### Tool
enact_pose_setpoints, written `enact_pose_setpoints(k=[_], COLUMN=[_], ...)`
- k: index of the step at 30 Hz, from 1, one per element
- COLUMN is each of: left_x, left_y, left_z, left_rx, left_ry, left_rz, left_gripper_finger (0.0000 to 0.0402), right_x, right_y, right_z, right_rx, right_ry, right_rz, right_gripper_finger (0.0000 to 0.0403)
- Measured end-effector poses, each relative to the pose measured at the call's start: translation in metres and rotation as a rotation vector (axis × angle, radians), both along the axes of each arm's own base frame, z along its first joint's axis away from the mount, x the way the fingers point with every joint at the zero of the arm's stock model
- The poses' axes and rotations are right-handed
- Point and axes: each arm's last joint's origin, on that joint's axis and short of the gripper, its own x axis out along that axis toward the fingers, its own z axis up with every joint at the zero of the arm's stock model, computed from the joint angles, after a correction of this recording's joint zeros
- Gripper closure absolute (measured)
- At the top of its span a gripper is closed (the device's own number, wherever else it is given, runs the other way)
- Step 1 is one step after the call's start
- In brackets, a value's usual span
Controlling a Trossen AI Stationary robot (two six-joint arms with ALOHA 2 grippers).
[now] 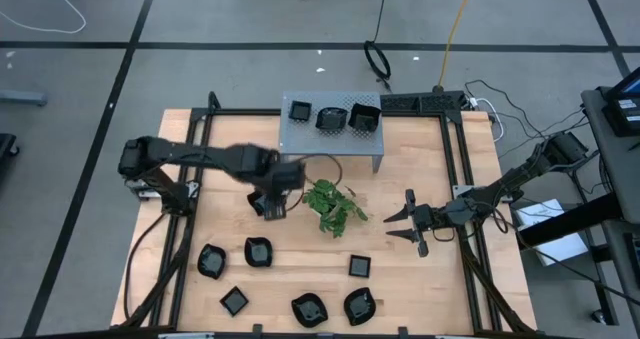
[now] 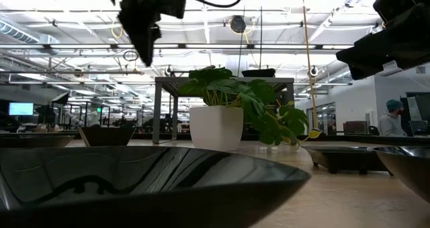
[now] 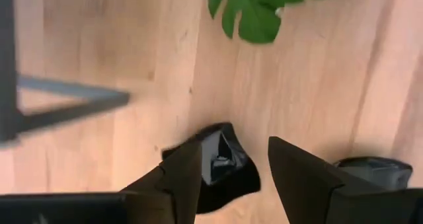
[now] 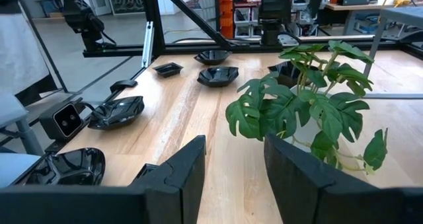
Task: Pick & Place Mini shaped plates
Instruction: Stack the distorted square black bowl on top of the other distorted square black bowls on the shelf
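Several glossy black mini plates (image 1: 258, 251) lie flat on the wooden table near its near edge, and three more (image 1: 330, 118) sit on top of the grey perforated stand (image 1: 300, 139). My left gripper (image 1: 272, 205) is open and raised above the table, just left of the green sprig (image 1: 335, 206). In the left wrist view (image 3: 234, 168) one plate (image 3: 225, 159) lies on the table below its fingers, partly behind one finger. My right gripper (image 1: 405, 224) is open, right of the sprig and facing it (image 4: 234, 164).
The sprig stands in a small white pot (image 2: 215, 127) in the table's middle. The stand sits at the far edge. A black frame (image 1: 455, 179) runs along the table's sides. In the low view one plate (image 2: 134, 181) fills the foreground. A person (image 2: 391, 117) stands far off in the room.
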Motion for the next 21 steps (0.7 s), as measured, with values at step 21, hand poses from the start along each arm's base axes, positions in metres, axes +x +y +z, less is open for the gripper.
enact_pose_setpoints(k=[21], left_x=[-0.028], left_y=[-0.041], left_z=[-0.095], left_rx=[0.108], left_ry=[0.011], left_rz=[0.298], left_gripper_finger=[0.0222], right_x=[0.000], right_y=[0.000], right_z=[0.000], right_rx=[0.000], right_ry=[0.000], right_rz=[0.000], right_gripper_finger=[0.0261])
